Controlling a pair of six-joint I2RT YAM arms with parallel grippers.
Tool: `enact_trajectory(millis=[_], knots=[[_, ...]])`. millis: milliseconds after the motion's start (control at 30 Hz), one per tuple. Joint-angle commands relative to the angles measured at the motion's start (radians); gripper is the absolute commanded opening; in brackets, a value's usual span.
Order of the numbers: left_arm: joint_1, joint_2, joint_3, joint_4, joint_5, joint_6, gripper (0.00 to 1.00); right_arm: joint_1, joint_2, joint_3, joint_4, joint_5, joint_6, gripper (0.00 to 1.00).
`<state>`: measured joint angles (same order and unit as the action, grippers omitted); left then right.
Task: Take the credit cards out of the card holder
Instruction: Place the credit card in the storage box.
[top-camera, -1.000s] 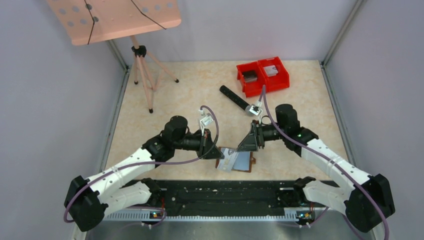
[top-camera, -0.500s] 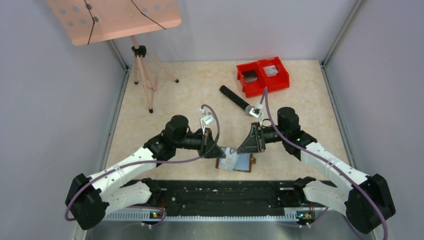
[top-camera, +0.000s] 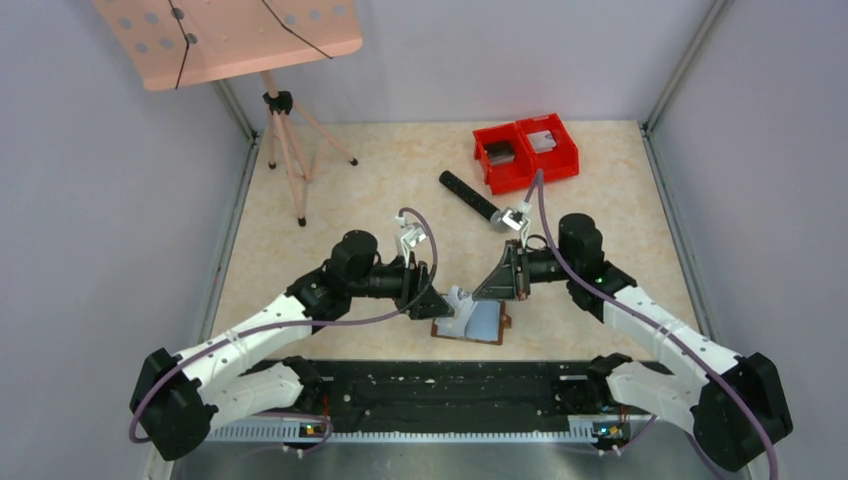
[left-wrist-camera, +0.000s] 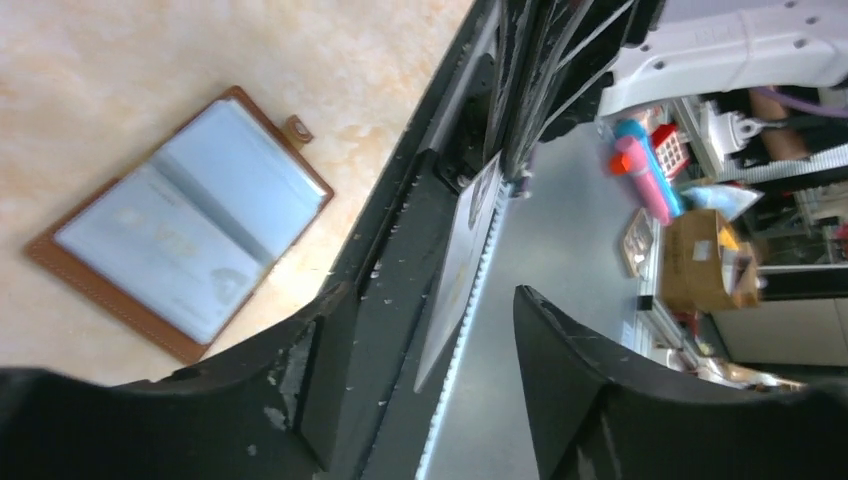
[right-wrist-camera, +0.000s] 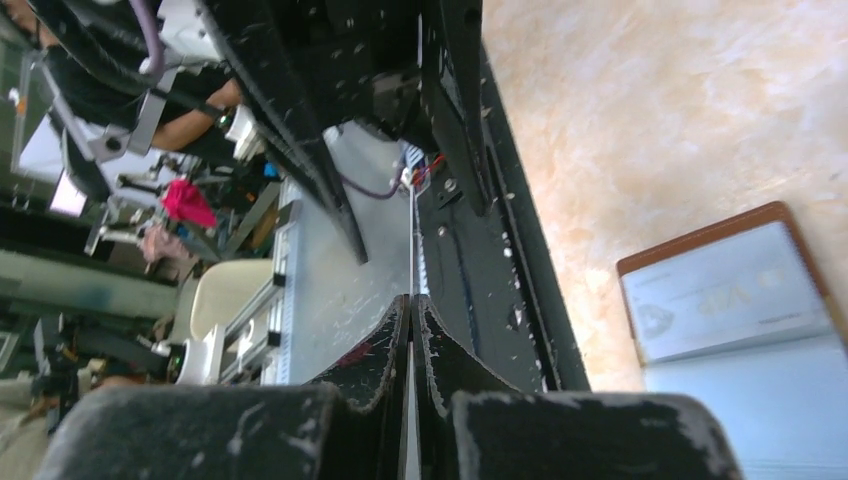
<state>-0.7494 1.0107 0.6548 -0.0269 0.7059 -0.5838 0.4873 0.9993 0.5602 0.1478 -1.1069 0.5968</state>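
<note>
The brown card holder (top-camera: 487, 326) lies open and flat on the table near the front edge, its grey-blue pockets (left-wrist-camera: 190, 230) facing up; it also shows in the right wrist view (right-wrist-camera: 730, 290). A white credit card (top-camera: 461, 306) stands on edge above its left half. My right gripper (top-camera: 480, 296) is shut on this card, which is seen edge-on as a thin line (right-wrist-camera: 411, 240) running out from between its fingertips (right-wrist-camera: 411, 300). My left gripper (left-wrist-camera: 430, 335) is open around the card's free end (left-wrist-camera: 455, 270), with neither finger touching it.
Red twin bins (top-camera: 525, 150) sit at the back right, with a black stick-shaped object (top-camera: 470, 197) lying in front of them. A tripod (top-camera: 287, 150) carrying a pink perforated board stands at the back left. A black rail (top-camera: 450, 385) runs along the table's near edge.
My left gripper has opened and let go of the card. My right gripper has shut on it. The card now stands more upright over the holder.
</note>
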Motion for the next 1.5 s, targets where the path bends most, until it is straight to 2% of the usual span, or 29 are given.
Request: enact_trajectory(millis=[0,33,67,200,267,500,633,900,1033,1200,1467], knots=[[0.004,-0.046,0.046,-0.046,-0.125,0.057,0.80,-0.026,0.025,0.118,-0.083,0.150,-0.029,0.00],[0.004,-0.051,0.043,-0.047,-0.142,0.064,0.94,-0.038,0.042,0.147,-0.128,0.179,-0.058,0.00],[0.004,-0.056,0.040,-0.048,-0.155,0.077,0.98,-0.055,0.058,0.173,-0.181,0.200,-0.082,0.00],[0.004,-0.057,0.067,-0.151,-0.292,0.125,0.99,-0.192,0.142,0.270,-0.243,0.203,-0.097,0.00],[0.003,-0.055,0.080,-0.188,-0.334,0.157,0.99,-0.269,0.193,0.333,-0.284,0.253,-0.115,0.00],[0.003,-0.023,0.147,-0.362,-0.630,0.240,0.99,-0.467,0.399,0.597,-0.399,0.591,-0.204,0.00],[0.004,-0.002,0.200,-0.464,-0.821,0.219,0.99,-0.537,0.519,0.752,-0.386,0.722,-0.211,0.00],[0.005,-0.101,0.176,-0.481,-1.024,0.190,0.99,-0.584,0.806,1.036,-0.355,0.849,-0.163,0.00],[0.005,-0.139,0.160,-0.469,-1.009,0.199,0.99,-0.584,0.942,1.166,-0.341,0.834,-0.154,0.00],[0.005,-0.146,0.156,-0.466,-1.011,0.188,0.99,-0.584,1.063,1.253,-0.260,0.823,-0.128,0.00],[0.007,-0.139,0.134,-0.440,-0.984,0.170,0.98,-0.584,1.257,1.447,-0.268,0.734,-0.129,0.00]])
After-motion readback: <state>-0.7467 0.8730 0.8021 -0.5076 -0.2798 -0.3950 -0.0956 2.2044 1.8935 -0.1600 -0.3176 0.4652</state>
